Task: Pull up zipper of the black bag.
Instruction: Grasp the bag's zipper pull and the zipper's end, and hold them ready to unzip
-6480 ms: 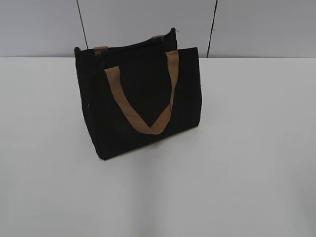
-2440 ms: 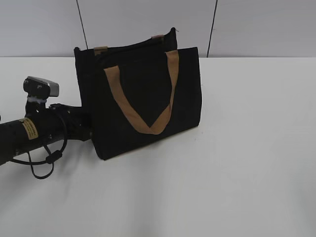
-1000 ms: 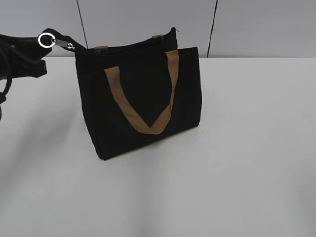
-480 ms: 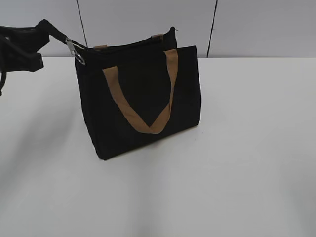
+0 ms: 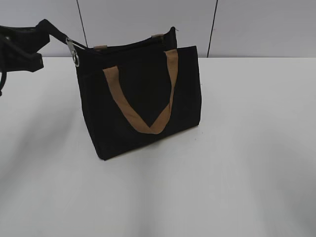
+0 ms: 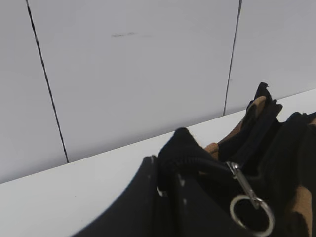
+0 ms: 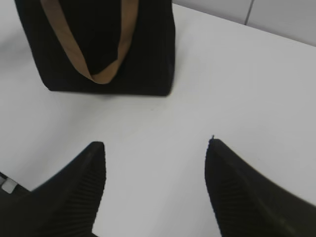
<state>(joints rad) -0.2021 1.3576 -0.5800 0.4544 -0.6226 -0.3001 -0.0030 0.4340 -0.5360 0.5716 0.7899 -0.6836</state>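
Observation:
The black bag (image 5: 185, 89) stands upright on the white table, tan straps (image 5: 123, 106) hanging down its front. My left gripper (image 5: 39, 30) is at the bag's upper left corner. In the left wrist view it (image 6: 170, 165) is shut on the black end of the zipper (image 6: 205, 164). The silvery pull tab with its ring (image 6: 251, 212) hangs just past the jaws; it also shows in the exterior view (image 5: 74, 53). My right gripper (image 7: 155, 145) is open and empty above the table, in front of the bag (image 7: 148, 49).
A grey panelled wall (image 5: 148, 19) rises right behind the bag. White table (image 5: 237, 163) spreads in front and to the right of the bag.
The left arm moved from the bag's left side to its upper left corner. Over the last second the ringed pull tab stayed at the bag's corner.

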